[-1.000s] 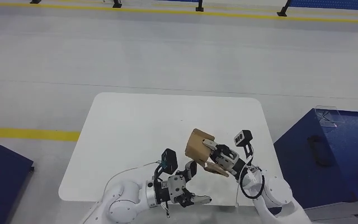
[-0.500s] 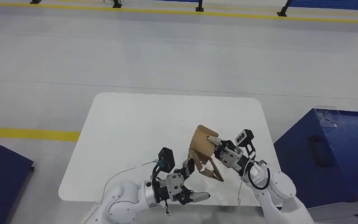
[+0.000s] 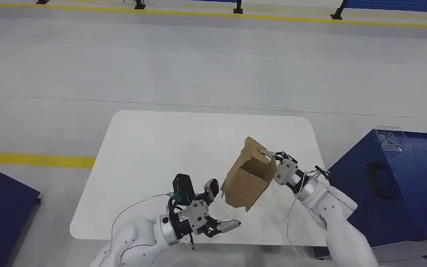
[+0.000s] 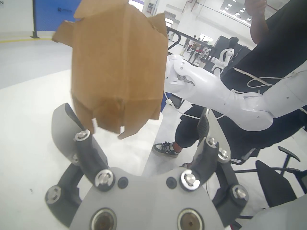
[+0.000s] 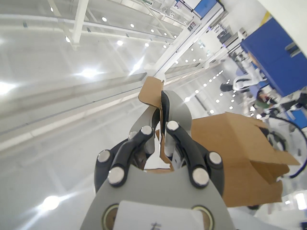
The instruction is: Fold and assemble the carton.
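The brown carton (image 3: 248, 175) hangs tilted above the table's right half, opened into a box shape with its mouth facing up. My right gripper (image 3: 272, 160) is shut on a flap at its upper right edge; the right wrist view shows that flap (image 5: 153, 92) pinched between the fingers (image 5: 176, 106) and the carton body (image 5: 235, 149) beyond. My left gripper (image 3: 223, 205) stands open just left of and below the carton, near the table's front edge. In the left wrist view the carton (image 4: 117, 72) shows its folded bottom flaps just ahead of the spread fingers (image 4: 64, 118), which hold nothing.
The white table (image 3: 167, 153) is bare around the arms. A blue cabinet (image 3: 380, 180) stands off its right side and another blue block (image 3: 13, 200) off its left. A black chair (image 4: 275, 175) stands beside the table's edge.
My right gripper has carried the carton up and to the right, and the carton has opened from a flatter shape into a box. My left gripper has drawn back to the left.
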{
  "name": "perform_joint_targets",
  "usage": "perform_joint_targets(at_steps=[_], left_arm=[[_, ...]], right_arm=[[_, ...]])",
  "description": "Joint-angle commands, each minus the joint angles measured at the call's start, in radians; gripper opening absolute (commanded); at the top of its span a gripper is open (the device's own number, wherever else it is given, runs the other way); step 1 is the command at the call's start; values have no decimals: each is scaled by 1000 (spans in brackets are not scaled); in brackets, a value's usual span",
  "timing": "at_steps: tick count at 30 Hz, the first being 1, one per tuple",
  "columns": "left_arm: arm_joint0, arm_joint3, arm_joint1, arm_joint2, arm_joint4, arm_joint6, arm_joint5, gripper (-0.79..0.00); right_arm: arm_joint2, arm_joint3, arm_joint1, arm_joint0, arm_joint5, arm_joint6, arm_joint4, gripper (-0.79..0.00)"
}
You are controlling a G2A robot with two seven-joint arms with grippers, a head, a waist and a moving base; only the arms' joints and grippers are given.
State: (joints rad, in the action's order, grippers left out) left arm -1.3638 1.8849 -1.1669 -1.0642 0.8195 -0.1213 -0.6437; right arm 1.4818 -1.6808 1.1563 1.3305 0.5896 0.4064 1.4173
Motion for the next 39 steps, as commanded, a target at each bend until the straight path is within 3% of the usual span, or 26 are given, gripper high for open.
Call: perform_joint_targets(at_steps=[1,11,13,17,22,25,29,39], left_arm=[[-12,33,1,-32,197,116,57,0],[-12,33,1,-32,197,116,57,0],[-9,65,4,-45,284,107,85,0],[-64,147,4,-35,529,190,245,0],[-124,168,0,18,984,298,570,0],[-137,169,-8,62,1033,343,644,0],[-131,167,-17,116,1213,311,752,0],[-117,195,-47,192,1369,180,893,0]], right_arm=[[-6,45,3,-33,104,-48,143,-785],[-10,44,3,-45,105,-84,151,-785],[-28,45,6,-34,117,-112,177,-785],[-29,97,10,-64,221,-233,386,-785],[-34,190,8,-117,341,-415,670,-785],[-45,216,5,-146,354,-525,781,-785],[-61,220,3,-156,346,-593,840,-785],[-72,194,-2,-145,322,-593,805,-785]])
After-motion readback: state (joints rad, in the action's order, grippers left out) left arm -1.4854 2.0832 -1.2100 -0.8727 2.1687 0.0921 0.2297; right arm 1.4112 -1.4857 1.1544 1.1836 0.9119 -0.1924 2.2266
